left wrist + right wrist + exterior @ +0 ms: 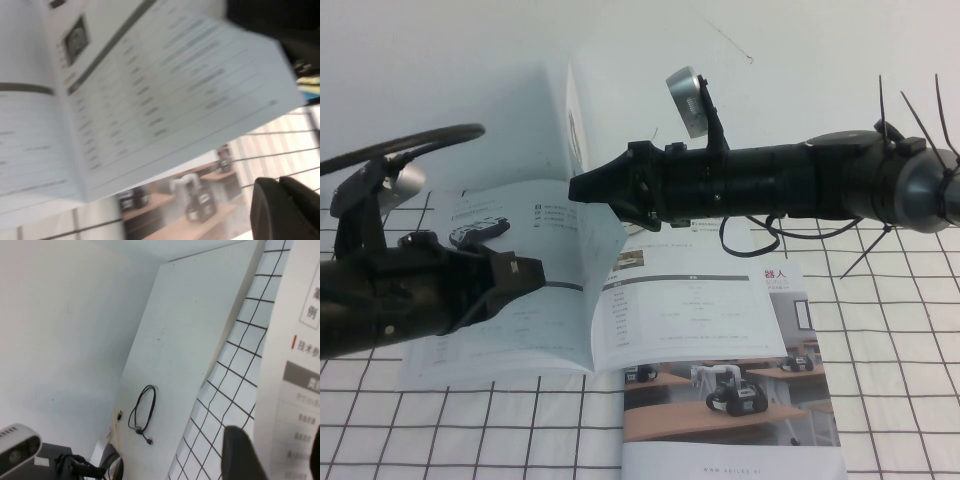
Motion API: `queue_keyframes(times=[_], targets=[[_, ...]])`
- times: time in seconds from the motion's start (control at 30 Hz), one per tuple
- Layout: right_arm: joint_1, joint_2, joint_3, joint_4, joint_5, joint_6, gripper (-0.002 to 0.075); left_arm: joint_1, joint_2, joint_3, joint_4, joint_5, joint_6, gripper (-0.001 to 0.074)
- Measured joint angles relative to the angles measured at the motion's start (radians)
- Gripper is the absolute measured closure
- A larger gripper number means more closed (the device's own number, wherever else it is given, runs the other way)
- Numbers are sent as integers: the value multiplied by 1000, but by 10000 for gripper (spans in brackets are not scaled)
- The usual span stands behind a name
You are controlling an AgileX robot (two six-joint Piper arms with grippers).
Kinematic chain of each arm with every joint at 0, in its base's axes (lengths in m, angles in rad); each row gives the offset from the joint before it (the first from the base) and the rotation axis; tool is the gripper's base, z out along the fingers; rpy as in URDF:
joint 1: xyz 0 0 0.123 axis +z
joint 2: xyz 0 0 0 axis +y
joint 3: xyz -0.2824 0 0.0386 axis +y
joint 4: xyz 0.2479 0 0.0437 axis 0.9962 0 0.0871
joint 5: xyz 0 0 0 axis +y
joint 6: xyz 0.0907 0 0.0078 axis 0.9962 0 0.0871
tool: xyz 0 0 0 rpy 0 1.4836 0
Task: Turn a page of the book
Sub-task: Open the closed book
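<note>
We see the right gripper (582, 186) raised above the open book (570, 290), its dark tip closed on the page (582, 200), which stands lifted, almost upright, from the book's spine. In the right wrist view one dark finger (242, 452) lies against the printed sheet, whose grey header bar and Chinese text fill the edge nearest the gripper. The rest of the book lies flat beneath and to both sides of this gripper, its spread printed with a small vehicle photo and tables.

The left gripper (525, 272) is raised above the book's left-hand leaf, just beside the spine and to the left of the right gripper; we cannot tell whether its fingers are apart or together. Its wrist view shows its dark fingertips clear of the right-hand leaf.

Under the book's near right corner lies a brochure (740, 390) with a colour photo of desks and robots. All of it sits on a white table (900, 350) ruled with a black grid. Behind the table, a black cable (142, 412) lies coiled on a white board.
</note>
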Motion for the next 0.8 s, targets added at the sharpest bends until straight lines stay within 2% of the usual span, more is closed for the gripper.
queue_keyframes(times=[0.1, 0.2, 0.4, 0.8], targets=[[7, 0, 0, 0, -13, 0, 421, 0, -3, 36, -150, 8, 114, 738], [28, 0, 0, 1, -30, -2, 421, -12, 1, 43, -195, -1, 152, 738], [59, 0, 0, 5, -60, -11, 421, -50, 5, 46, -212, -25, 171, 738], [59, 0, 0, 7, -68, -26, 421, -56, 3, 46, -202, -31, 178, 738]])
